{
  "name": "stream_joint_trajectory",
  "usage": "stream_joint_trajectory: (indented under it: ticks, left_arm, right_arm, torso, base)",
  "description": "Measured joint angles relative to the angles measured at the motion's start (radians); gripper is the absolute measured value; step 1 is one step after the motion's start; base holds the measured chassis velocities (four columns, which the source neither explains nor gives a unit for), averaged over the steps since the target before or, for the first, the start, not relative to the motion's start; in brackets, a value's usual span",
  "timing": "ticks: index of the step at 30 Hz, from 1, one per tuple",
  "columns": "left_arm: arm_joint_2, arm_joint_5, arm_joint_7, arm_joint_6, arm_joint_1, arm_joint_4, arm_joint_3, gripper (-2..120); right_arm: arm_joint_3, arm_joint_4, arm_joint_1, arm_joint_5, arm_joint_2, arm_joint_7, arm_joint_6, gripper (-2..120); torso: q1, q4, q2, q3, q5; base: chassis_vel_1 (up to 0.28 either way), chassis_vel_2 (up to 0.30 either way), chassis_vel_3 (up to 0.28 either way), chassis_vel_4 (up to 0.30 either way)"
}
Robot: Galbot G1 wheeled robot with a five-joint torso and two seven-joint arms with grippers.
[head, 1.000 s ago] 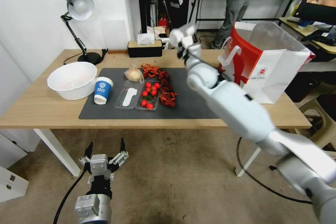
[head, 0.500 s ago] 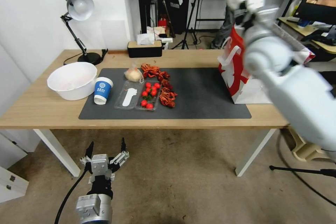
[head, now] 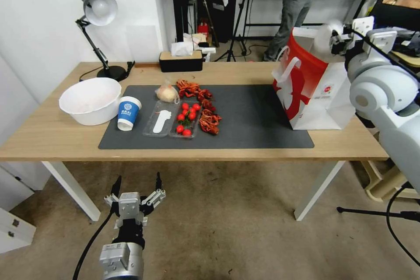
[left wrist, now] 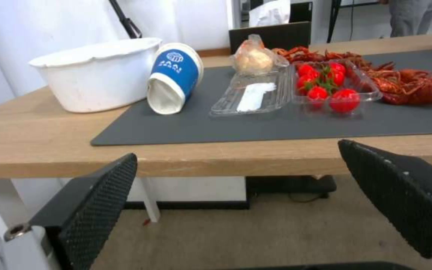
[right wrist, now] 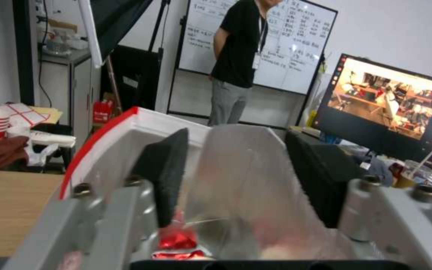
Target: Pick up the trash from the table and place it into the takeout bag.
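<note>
Your right gripper (right wrist: 236, 176) hangs over the takeout bag (head: 313, 92), fingers apart, empty; left gripper (head: 136, 188) parked in front of the table (head: 52, 135), fingers apart.

The left arm hangs low in front of the robot, its wrist pointing forward and the left gripper (head: 136, 189) held just above counter height. Its two black, ribbed fingers (left wrist: 96, 195) are spread wide apart with nothing between them. The right arm is raised and stretched out to the robot's right, elbow bent, forearm angled up. The right gripper (right wrist: 236, 180) is at the arm's far end; its dark padded fingers (right wrist: 166, 168) stand apart, gripping nothing.
</note>
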Motion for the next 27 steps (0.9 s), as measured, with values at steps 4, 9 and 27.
stream_joint_trajectory:
  ticks: [4, 9, 27]
  left_arm:
    - [-0.002, 0.001, -0.001, -0.004, 0.003, -0.003, -0.001, 100]
    - [-0.003, 0.004, -0.001, -0.005, -0.002, -0.003, -0.001, 100]
    - [-0.007, 0.002, 0.005, -0.011, -0.007, 0.002, -0.004, 100]
  right_arm:
    - [-0.006, 0.037, -0.007, 0.027, 0.001, -0.005, 0.041, 73]
    - [-0.015, 0.093, -0.003, 0.091, 0.000, -0.008, 0.099, 89]
    - [0.121, 0.388, -0.568, -0.040, 0.054, -0.149, 0.407, 100]
  torso:
    - [0.000, -0.0002, 0.000, 0.000, 0.0001]
    - [0.000, -0.0001, 0.000, 0.000, -0.0002]
    - [0.000, 0.0000, 0.000, 0.000, 0.0001]
  base:
    - [0.000, 0.000, 0.000, 0.000]
    - [0.000, 0.000, 0.000, 0.000]
    - [0.000, 0.000, 0.000, 0.000]
